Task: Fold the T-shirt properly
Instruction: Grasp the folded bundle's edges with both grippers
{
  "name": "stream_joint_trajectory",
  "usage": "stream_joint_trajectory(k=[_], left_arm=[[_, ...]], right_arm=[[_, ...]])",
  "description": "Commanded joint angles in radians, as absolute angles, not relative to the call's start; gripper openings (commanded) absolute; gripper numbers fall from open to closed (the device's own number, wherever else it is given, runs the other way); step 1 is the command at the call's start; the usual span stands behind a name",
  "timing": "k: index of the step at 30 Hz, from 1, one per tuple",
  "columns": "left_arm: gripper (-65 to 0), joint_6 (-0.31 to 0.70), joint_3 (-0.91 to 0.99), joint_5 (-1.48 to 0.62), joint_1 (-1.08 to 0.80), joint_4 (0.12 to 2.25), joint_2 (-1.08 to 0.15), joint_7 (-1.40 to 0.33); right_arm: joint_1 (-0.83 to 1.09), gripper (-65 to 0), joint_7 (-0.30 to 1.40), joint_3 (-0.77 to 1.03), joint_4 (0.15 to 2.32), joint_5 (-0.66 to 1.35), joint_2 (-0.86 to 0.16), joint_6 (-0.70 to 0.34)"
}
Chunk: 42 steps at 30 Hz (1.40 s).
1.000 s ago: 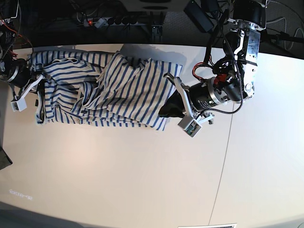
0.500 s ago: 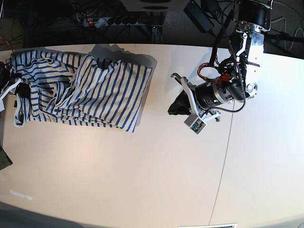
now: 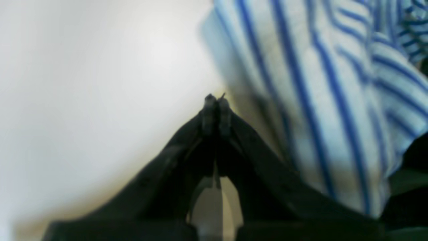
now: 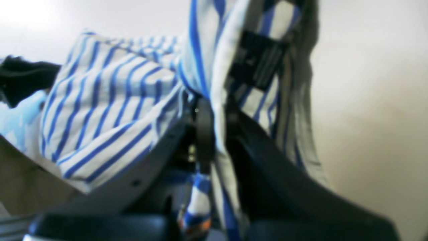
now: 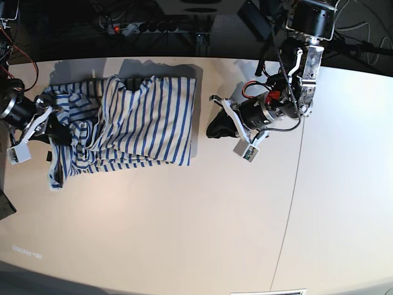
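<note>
**Shirt bunched at table's 10 o'clock: spreading step, fold not begun**

T-shirt (image 5: 132,123) lies rumpled on the table (image 5: 184,233), at approx 10 o'clock in base view; right-hand portion fairly flat, w/ a straight edge facing 3 o'clock, left portion crumpled into ridges. Judgement: this is the lay-out/flatten stage; no clean fold visible yet.

Right gripper (image 4: 214,117) at 9 o'clock of the cloth, clamped on a pinch of striped fabric. Wrist view shows cloth running between the fingers, dark neck label (image 4: 257,62) just above, so grip looks near the collar.

Left gripper (image 3: 216,100) sits at 3 o'clock of the shirt, apart from its edge in base view. Fingertips pressed together, nothing between them; striped cloth just beside at its 1–2 o'clock, not gripped.

Next, prob.: left needs to open, reach the near edge & take a corner, then both arms pull apart to tension the cloth flat. Risk: a collar-only hold lets the body stay wadded.
</note>
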<state>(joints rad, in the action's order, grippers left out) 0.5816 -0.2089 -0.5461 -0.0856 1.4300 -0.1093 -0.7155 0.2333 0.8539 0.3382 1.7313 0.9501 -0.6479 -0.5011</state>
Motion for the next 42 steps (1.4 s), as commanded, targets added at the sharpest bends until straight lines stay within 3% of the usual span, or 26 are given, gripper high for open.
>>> stream_joint_trajectory(k=[1,11,21,28,31,32,33,42], left_arm=[[-64.1,0.588,-0.221,-0.518,-0.084,1.419,-0.099,-0.757],[-64.1,0.587,-0.409,-0.466,-0.086,1.319,-0.021,-0.726],[-64.1,0.587,-0.419,-0.450,-0.085,1.319,0.045,-0.714],[-64.1,0.587,-0.419,-0.450,-0.083,1.319,0.044,-0.715],[-64.1,0.587,-0.417,-0.451,-0.083,1.319,0.044,-0.715],[-64.1,0.587,-0.416,-0.451,-0.083,1.319,0.044,-0.715],[-64.1,0.587,-0.416,-0.451,-0.083,1.319,0.044,-0.715],[-64.1,0.587,-0.384,-0.485,-0.043,1.319,0.044,-0.788]], right_arm=[[0.223,-65.0,0.830,0.333,1.776,0.959,-0.664,-0.546],[0.223,-65.0,0.812,0.185,1.971,0.870,-0.653,-0.546],[0.225,-65.0,0.809,-0.023,1.973,0.778,-0.579,-0.546],[0.228,-65.0,0.777,-0.060,1.973,0.691,-0.579,-0.546],[0.229,-34.5,0.778,-0.060,1.973,0.691,-0.579,-0.547],[0.229,-28.2,0.778,-0.063,1.973,0.691,-0.579,-0.547],[0.228,-25.8,0.778,-0.067,1.973,0.691,-0.579,-0.547],[0.229,-26.0,0.779,-0.088,1.995,0.707,-0.579,-0.547]])
